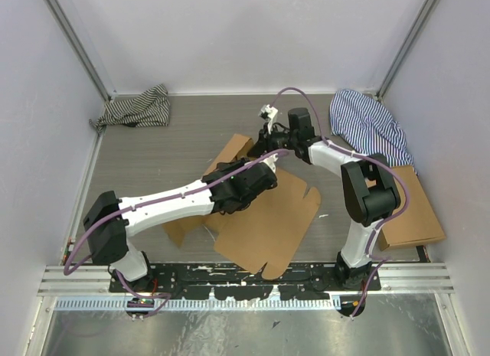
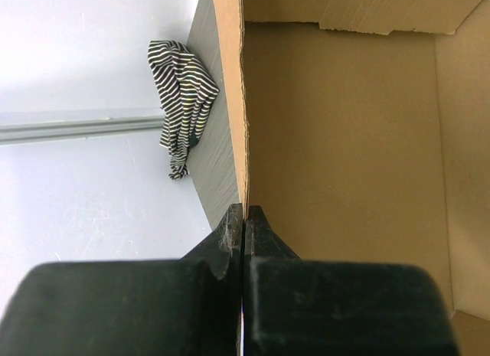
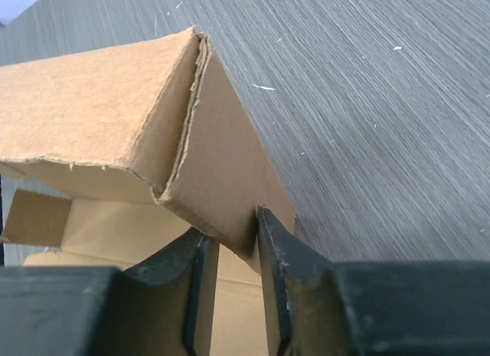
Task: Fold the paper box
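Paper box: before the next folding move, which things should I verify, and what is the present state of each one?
1. Left jaws clamped on a raised wall of the paper box: ok.
2. Right jaws hold the doubled flap: not yet, they are still part open around its corner.
3. Rest of the sheet lies flat on the table: ok.
4. Dark striped cloth and blue striped cloth lie apart from the box: ok.
5. Tabs lined up with their slits: cannot tell.
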{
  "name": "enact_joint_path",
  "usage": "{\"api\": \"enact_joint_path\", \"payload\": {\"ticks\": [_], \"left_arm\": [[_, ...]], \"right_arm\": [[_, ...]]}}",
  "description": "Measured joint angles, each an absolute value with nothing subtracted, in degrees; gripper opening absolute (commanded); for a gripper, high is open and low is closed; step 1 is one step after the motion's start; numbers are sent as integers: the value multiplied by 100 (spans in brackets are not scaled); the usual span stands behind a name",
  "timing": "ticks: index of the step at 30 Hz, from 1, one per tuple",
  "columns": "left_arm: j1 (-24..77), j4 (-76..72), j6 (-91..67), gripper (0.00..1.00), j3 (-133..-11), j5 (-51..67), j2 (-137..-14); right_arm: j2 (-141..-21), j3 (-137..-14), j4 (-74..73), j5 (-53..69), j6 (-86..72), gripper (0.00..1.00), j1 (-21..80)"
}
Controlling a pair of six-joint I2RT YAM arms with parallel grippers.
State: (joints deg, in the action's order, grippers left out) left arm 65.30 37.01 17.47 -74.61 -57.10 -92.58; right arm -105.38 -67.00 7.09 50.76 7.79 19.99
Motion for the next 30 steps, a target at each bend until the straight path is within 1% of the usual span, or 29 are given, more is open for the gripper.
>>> {"api": "enact_joint_path", "payload": {"ticks": [3,4,11,13,14,16,19,20,26,27,29,30], "left_arm": [[6525,3697,1747,0,-7489,-5723,-9297],[6525,3699,1747,0,-7498,-5739,-9317],[6525,3701,1745,0,-7535,-5756,-9343],[6525,3699,1745,0,-7535,-5756,-9345],[6525,3699,1743,0,-7535,-5756,-9347],[6525,3701,1734,0,-7540,-5760,-9356],[6519,3699,1699,0,-7614,-5778,-9417],[6519,3695,1678,0,-7658,-5798,-9448],[6504,3732,1546,1,-7804,-5913,-9555],[6504,3736,1511,4,-7837,-5920,-9574],[6504,3736,1472,22,-7887,-5942,-9620],[6504,3741,1455,26,-7909,-5957,-9647]], "right_arm": [[-10538,-6698,775,4827,600,47,2021],[-10538,-6696,768,4737,561,48,2025],[-10538,-6689,757,4475,443,47,2043],[-10538,-6689,757,4460,405,44,2043],[-10541,-6689,764,4458,375,40,2047],[-10543,-6692,775,4434,296,28,2064],[-10543,-6683,856,4237,228,4,2150],[-10543,-6674,893,4123,213,1,2178],[-10366,-6381,1278,3273,-3,1,2394],[-10311,-6298,1350,3153,-69,1,2412],[-10206,-6121,1511,2934,-196,1,2429],[-10162,-6047,1570,2864,-244,1,2432]]}}
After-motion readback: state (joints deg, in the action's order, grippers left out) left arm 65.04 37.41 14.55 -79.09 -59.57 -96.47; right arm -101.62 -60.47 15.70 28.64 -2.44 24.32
